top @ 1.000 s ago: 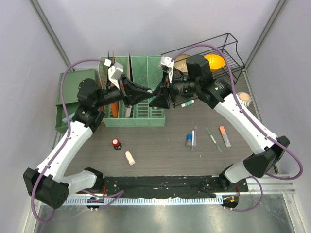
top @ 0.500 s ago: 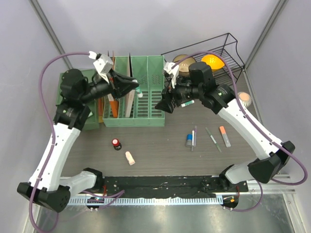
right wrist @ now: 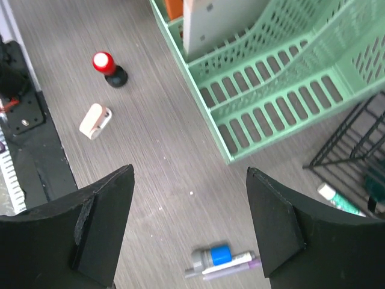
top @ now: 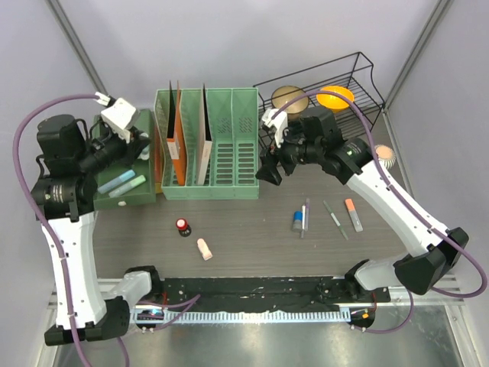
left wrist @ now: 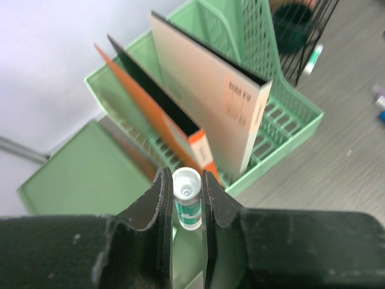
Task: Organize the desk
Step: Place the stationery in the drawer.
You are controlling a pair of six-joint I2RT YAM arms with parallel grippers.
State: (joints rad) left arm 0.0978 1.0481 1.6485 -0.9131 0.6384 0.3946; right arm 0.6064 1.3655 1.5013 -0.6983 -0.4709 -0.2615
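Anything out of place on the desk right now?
Yes. Loose items lie scattered on the desk: a red-topped stamp, a beige eraser-like piece, a purple pen, a green pen and an orange-tipped marker. A green-and-white marker lies at the wire rack's edge.

Tube (left wrist: 188,203) — lower end behind left gripper (left wrist: 183,176)

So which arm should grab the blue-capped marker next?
Right. The right claw is open and hangs near the blue-capped marker; the left claw is busy, shut on a green tube.
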